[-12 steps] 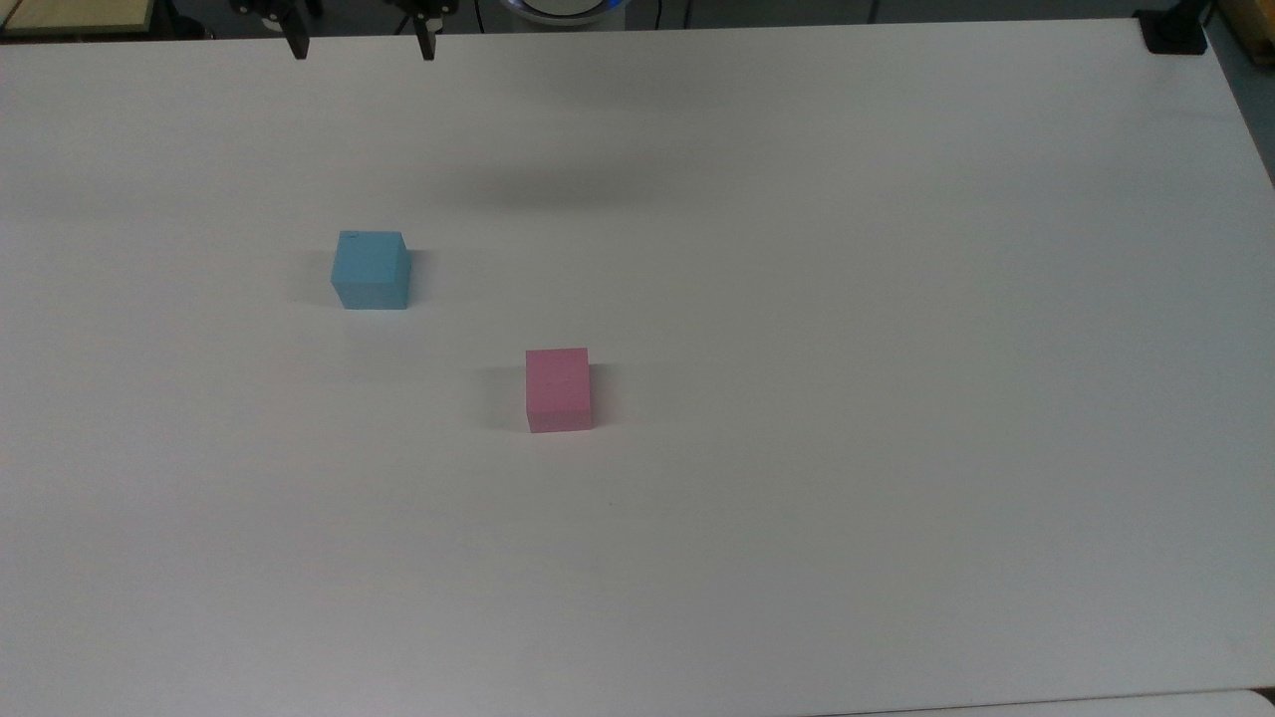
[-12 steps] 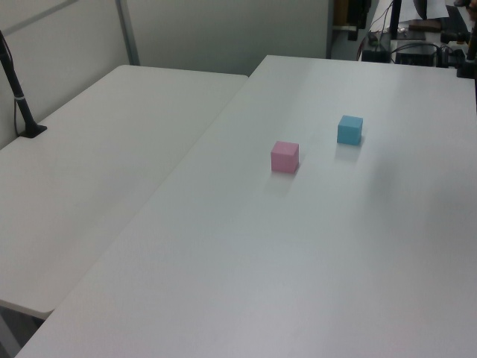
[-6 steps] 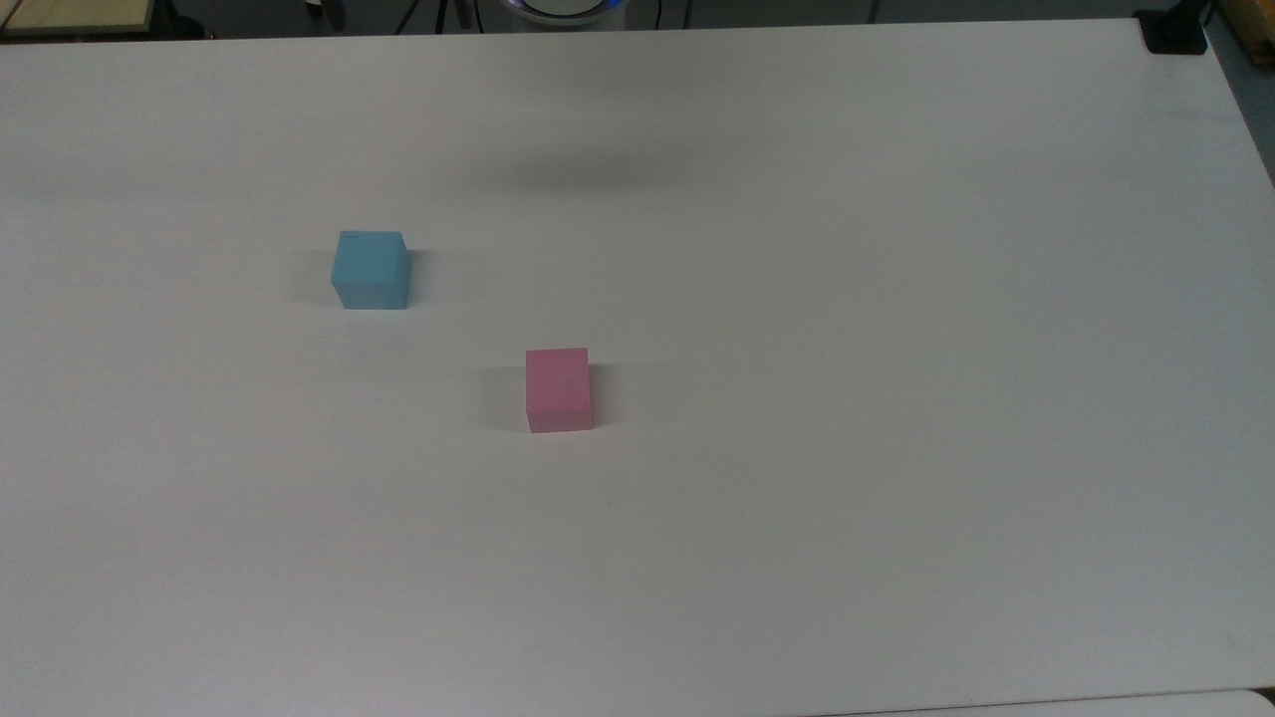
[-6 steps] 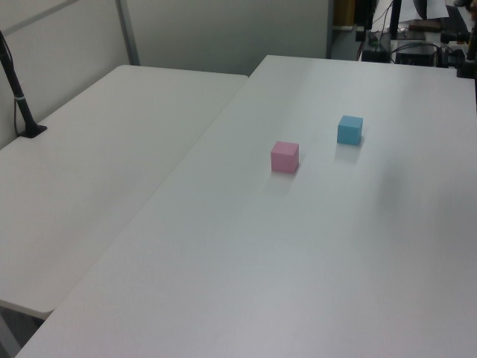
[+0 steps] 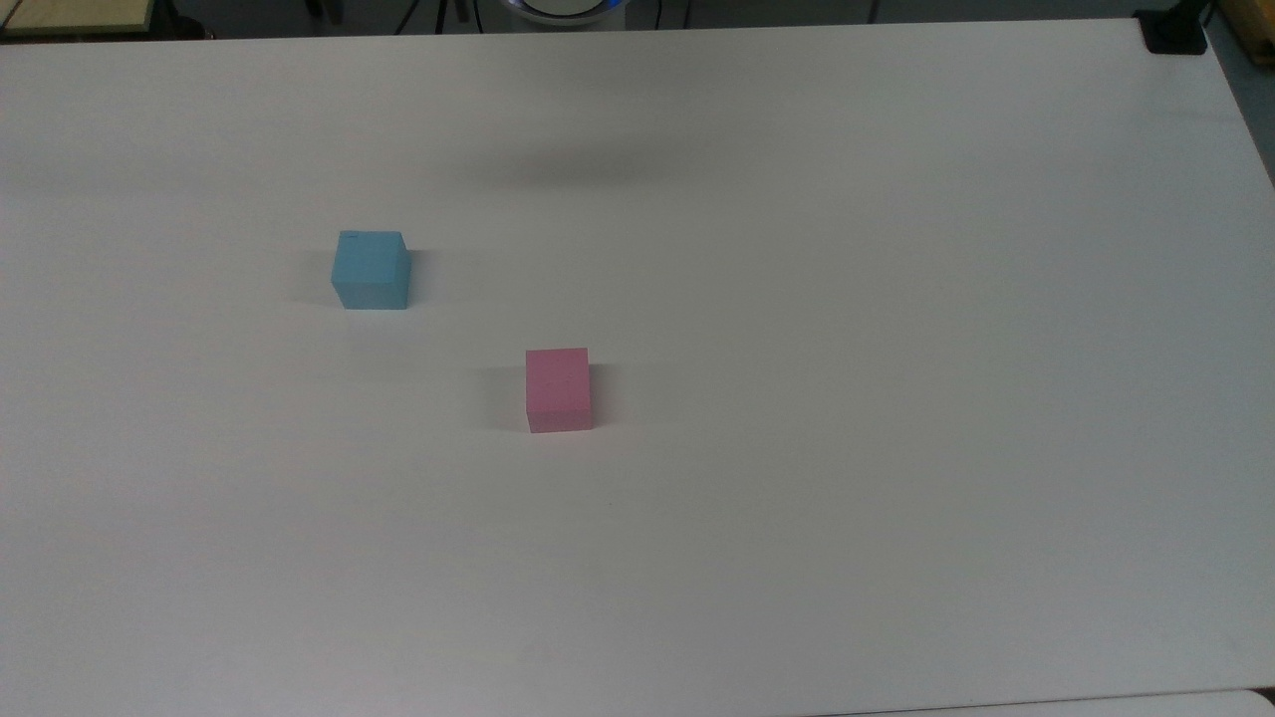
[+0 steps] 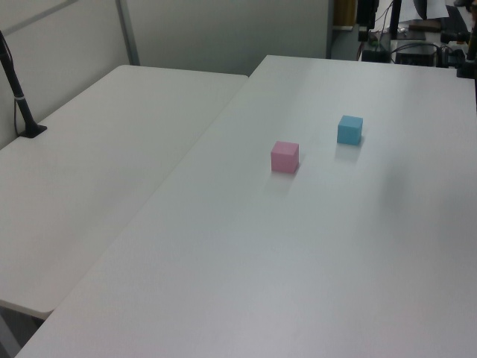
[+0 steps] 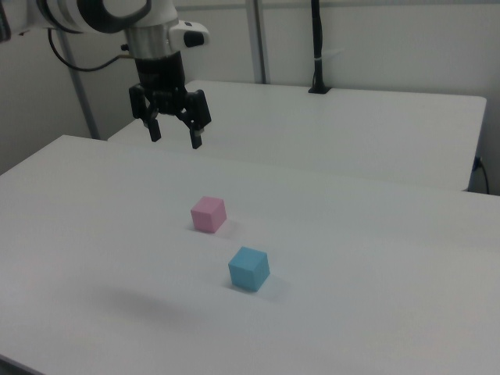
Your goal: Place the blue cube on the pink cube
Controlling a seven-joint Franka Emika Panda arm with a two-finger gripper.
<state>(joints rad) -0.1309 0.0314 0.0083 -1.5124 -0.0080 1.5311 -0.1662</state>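
The gripper (image 7: pixel 173 134) is hovering with fingers spread, empty. The blue cube (image 7: pixel 249 268) is sitting well below it, beyond the pink cube (image 7: pixel 208 213). It looks light, foam-like; flat opposite sides suit pinching.

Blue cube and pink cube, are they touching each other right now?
Apart. The top view shows bare white table between the blue cube and the pink cube; the right view shows the same gap.

- One blue cube (image 5: pixel 370 270) on the white table (image 5: pixel 797 299).
- One pink cube (image 5: pixel 558 389) on the same table.
- Two cubes in total.
- One robot gripper (image 7: pixel 173 134) with two fingers (image 7: pixel 196 134).
- Two white tables.
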